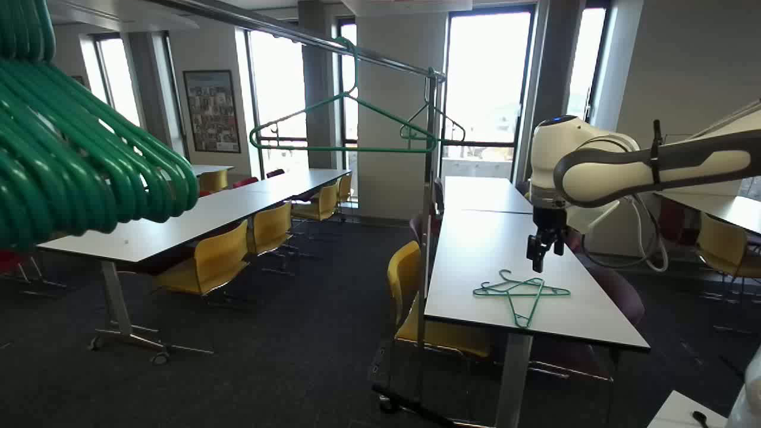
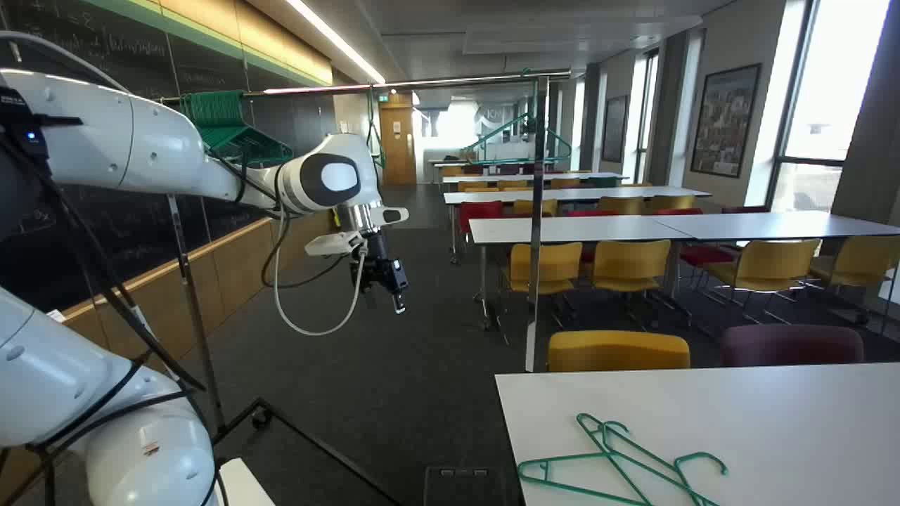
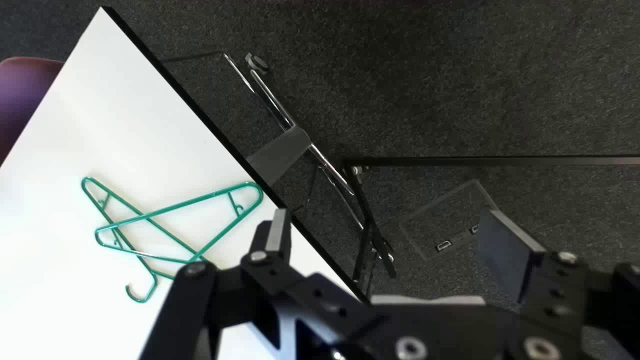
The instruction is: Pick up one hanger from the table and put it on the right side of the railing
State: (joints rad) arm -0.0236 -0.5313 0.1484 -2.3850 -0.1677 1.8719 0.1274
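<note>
Two thin green hangers lie crossed on the white table [image 1: 475,238]: one hanger [image 3: 175,206] overlaps the other hanger [image 3: 112,220] near the table's edge. They also show in both exterior views. My gripper [image 3: 390,230] is open, with nothing between its fingers. In the wrist view the floor beside the table lies between the fingers, and the hangers are to their left. In the exterior views the gripper [image 1: 547,258] is high above table level, apart from the hangers. The railing [image 2: 457,80] is a metal bar carrying a dense bunch of hangers [image 2: 218,112] and two separate ones nearer one end.
The rack's upright pole [image 2: 536,246] stands near the table's corner. Its dark base [image 3: 500,161] runs along the floor. A separate hanger [image 1: 345,148] hangs from the bar. A yellow chair [image 1: 404,267] and a purple chair [image 3: 25,95] stand at the table.
</note>
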